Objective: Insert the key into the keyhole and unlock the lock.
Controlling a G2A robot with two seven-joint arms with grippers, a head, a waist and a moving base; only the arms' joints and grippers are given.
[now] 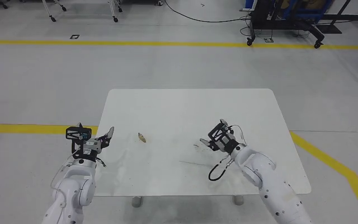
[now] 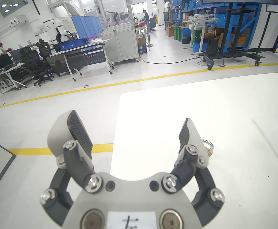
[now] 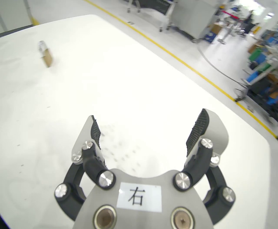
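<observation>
Industrial lab hall: yellow floor lines point(image 2: 152, 78), blue-crate shelving point(image 2: 186, 6), workbenches point(image 2: 84, 48).

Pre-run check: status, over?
Left gripper open, right gripper open, both empty. Padlock on table between them, untouched. Small thing by right gripper, maybe key.

small brass padlock point(image 1: 142, 137), silver-shackled, lying on white table point(image 1: 184, 106), left of centre

One white table point(image 1: 190, 101). One padlock point(image 1: 142, 137) on its left half. One small key point(image 1: 197, 147), barely discernible, right of centre. Two grippers, left gripper point(image 2: 129, 121) and right gripper point(image 3: 147, 116), each with two spread fingers
</observation>
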